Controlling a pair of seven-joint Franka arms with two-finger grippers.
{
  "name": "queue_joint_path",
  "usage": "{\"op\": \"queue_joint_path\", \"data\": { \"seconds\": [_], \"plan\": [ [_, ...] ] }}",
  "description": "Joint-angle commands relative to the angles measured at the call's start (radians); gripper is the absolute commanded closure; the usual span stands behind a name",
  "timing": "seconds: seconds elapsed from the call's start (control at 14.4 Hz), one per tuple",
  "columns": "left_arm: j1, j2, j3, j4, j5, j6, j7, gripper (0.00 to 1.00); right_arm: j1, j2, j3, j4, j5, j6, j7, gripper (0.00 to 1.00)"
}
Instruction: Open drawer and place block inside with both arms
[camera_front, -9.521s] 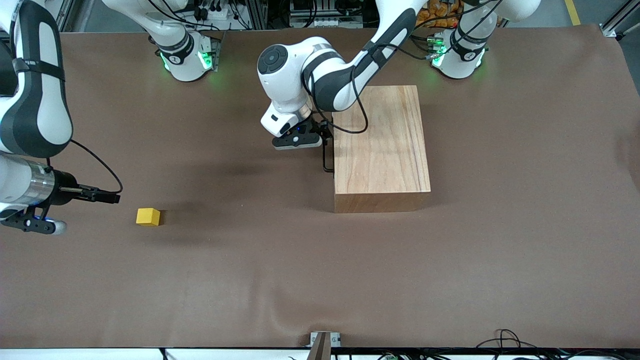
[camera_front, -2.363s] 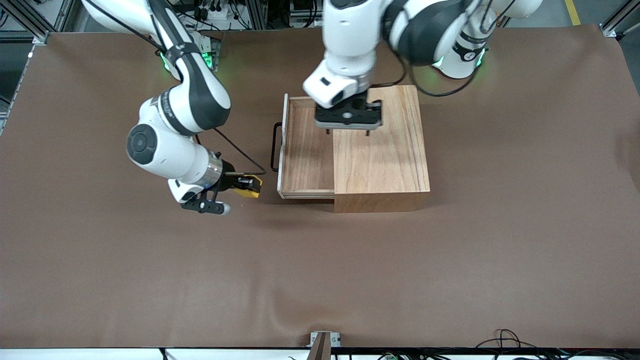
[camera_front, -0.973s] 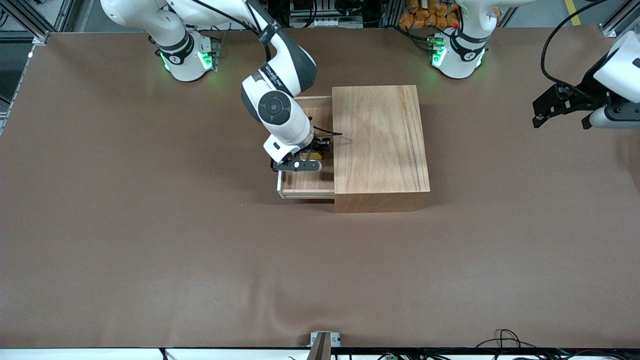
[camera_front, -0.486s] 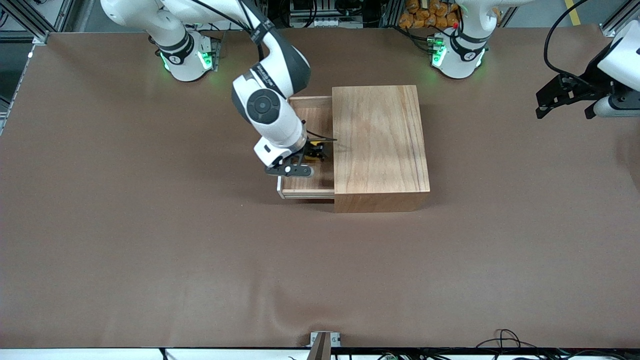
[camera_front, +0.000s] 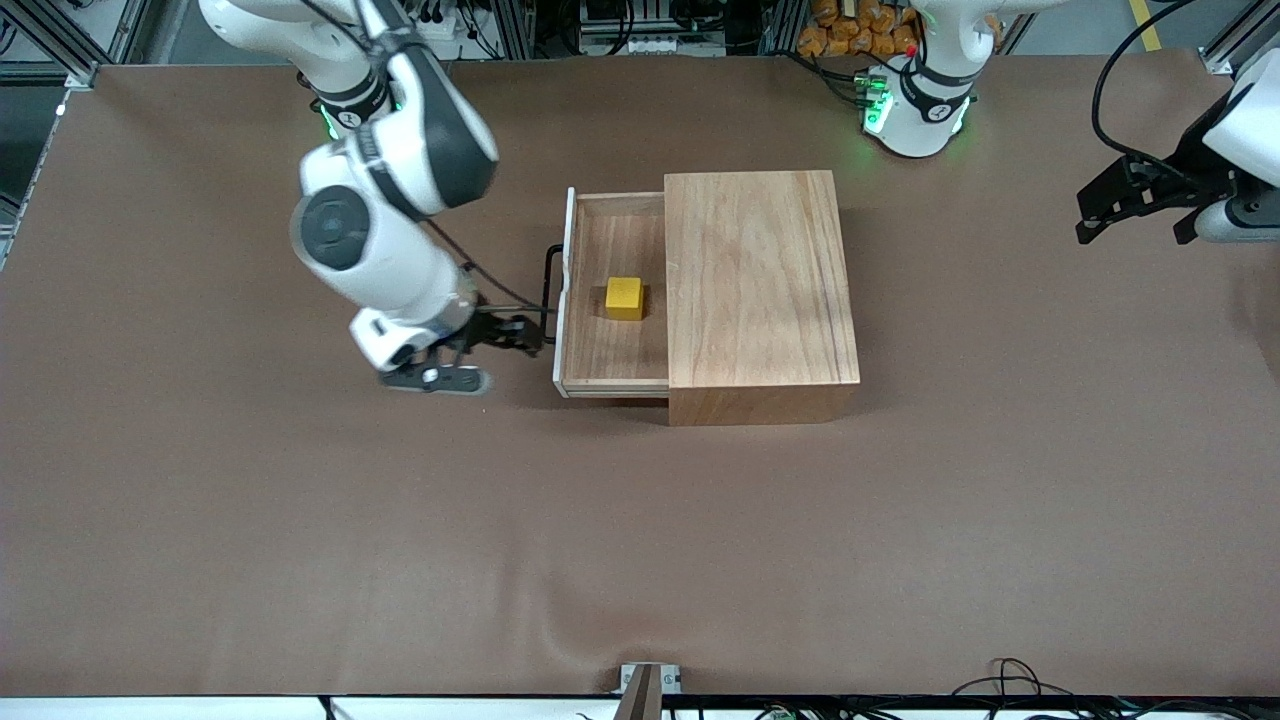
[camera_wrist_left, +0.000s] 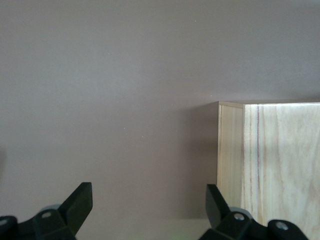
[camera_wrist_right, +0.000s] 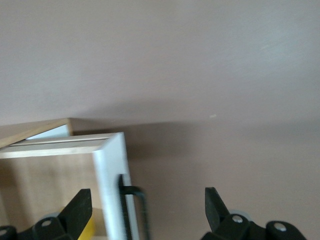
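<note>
Resting on the floor of the pulled-out drawer (camera_front: 610, 350), the block (camera_front: 625, 297) sits near the middle of the tray, close to the edge of the wooden box (camera_front: 760, 280) and apart from the white front panel (camera_front: 563, 290). The drawer is open toward the right arm's end of the table, and its thin black handle (camera_front: 548, 295) stands out from the panel. The right gripper (camera_front: 520, 335) is over the brown table (camera_front: 300, 520) just beside this handle, with its fingers spread apart and nothing between them; in the right wrist view the two black fingertips (camera_wrist_right: 80, 207) are wide from each other, and the corner of the white panel (camera_wrist_right: 112, 185), the handle (camera_wrist_right: 135, 200) and a small piece of the yellow block (camera_wrist_right: 89, 231) are seen below them. The left gripper (camera_front: 1140, 205) waits over the table at the left arm's end, well apart from the box (it holds nothing), and its fingers (camera_wrist_left: 77, 202) are also spread, with a corner of the wooden box (camera_wrist_left: 270, 165) showing in the left wrist view
</note>
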Motion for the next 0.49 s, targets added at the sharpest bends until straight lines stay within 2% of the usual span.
{"op": "queue_joint_path", "data": {
  "seconds": [0.0,0.21,0.42],
  "plan": [
    [0.012,0.012,-0.007,0.025,-0.019,-0.006,0.015,0.0,-0.066,-0.085,-0.011,-0.033,-0.035,-0.046,-0.057,0.0],
    [0.021,0.014,-0.009,0.025,-0.012,-0.008,0.015,0.0,-0.115,-0.14,-0.014,-0.033,-0.16,-0.073,-0.058,0.0],
    [0.029,0.014,-0.007,0.025,-0.008,-0.008,0.016,0.0,-0.191,-0.179,-0.014,-0.034,-0.187,-0.129,-0.154,0.0]
  ]
}}
